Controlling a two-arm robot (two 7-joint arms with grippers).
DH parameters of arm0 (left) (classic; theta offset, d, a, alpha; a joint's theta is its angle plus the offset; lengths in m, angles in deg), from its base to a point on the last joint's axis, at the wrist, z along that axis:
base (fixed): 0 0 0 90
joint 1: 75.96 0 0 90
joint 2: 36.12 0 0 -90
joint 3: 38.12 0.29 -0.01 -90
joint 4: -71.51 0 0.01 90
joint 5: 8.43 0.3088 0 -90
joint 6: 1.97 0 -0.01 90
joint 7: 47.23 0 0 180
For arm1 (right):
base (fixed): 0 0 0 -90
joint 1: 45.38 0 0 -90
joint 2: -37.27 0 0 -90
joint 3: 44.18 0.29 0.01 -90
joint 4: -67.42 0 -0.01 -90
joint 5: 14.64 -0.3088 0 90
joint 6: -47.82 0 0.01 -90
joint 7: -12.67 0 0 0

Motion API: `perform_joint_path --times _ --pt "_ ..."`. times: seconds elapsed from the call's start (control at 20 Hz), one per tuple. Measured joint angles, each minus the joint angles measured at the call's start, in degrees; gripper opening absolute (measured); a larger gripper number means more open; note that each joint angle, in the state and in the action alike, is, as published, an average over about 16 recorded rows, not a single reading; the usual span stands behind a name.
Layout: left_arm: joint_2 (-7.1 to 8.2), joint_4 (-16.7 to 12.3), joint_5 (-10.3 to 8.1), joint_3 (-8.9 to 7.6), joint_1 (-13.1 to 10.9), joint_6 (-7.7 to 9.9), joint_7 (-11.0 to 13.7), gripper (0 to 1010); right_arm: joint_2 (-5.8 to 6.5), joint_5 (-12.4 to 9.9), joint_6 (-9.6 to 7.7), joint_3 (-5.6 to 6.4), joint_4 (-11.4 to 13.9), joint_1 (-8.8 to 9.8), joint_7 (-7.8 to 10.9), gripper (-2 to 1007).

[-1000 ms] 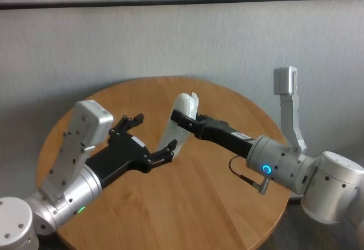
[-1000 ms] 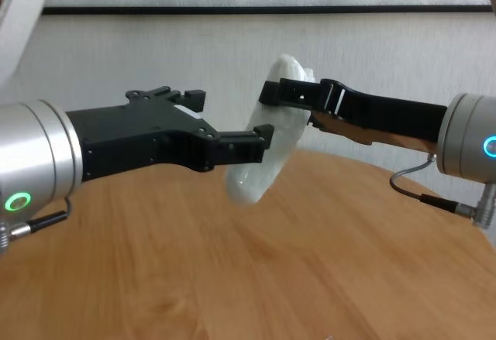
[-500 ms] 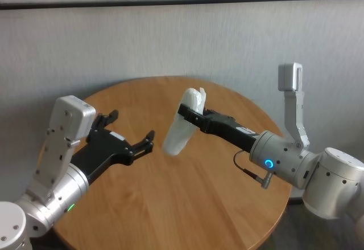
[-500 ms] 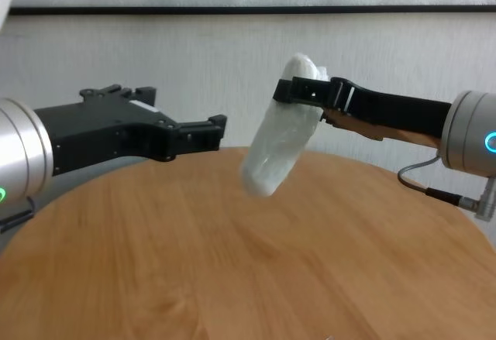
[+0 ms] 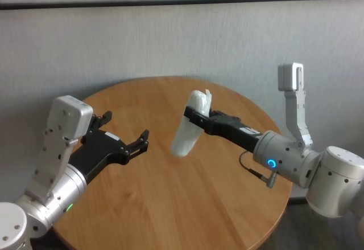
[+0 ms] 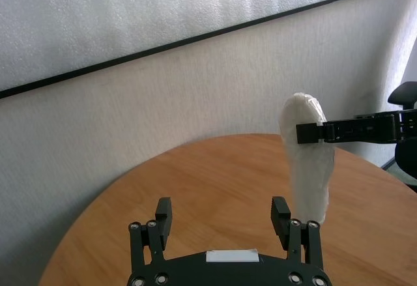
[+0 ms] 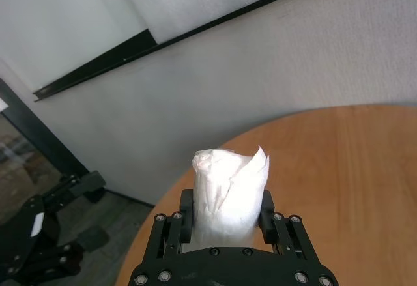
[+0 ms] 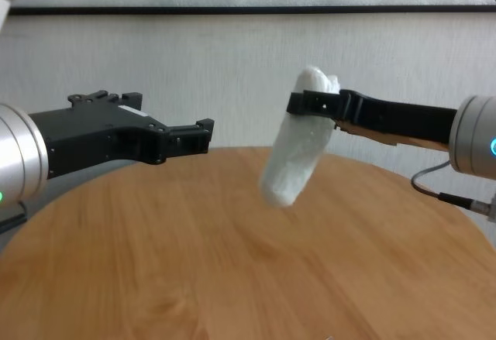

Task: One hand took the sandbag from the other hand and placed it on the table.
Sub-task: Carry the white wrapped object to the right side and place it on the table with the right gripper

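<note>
Right gripper (image 5: 194,116): the slim blue-lit one, reaching in from the right over the middle of the desk; its fingers are closed across the upper part of the sandbag, one on each side, as the right wrist view shows.

Sandbag (image 5: 189,125): held in the air above the desk, hanging from the right gripper with its long axis nearly upright and its lower end tilted to the left. It touches nothing else. Gripped near the top, the loose filling sags downward, which probably explains the hang.

Left gripper (image 5: 128,135): the bulkier green-lit one, over the left part of the desk, well apart from the sandbag; its fingers are spread wide and hold nothing, so the bag's weight is wholly on the right side.

Desk (image 5: 227,216): round, light-brown wood; the bare top lies below the bag.

Step in hand: judged from this, the handover is done and the setting-down is not.

Next move: lowering the bag so its bottom end meets the wood first would let it settle and lie over before the fingers part.

Risk: a high release could let it topple or roll.
</note>
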Motion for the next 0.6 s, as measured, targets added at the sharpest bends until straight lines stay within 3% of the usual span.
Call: perform_joint_path --times 0.6 --pt "0.24 0.06 -0.16 0.28 0.17 -0.19 0.33 1000 1.21 3.54 -1.06 1.21 -0.51 -0.07 -0.40 575"
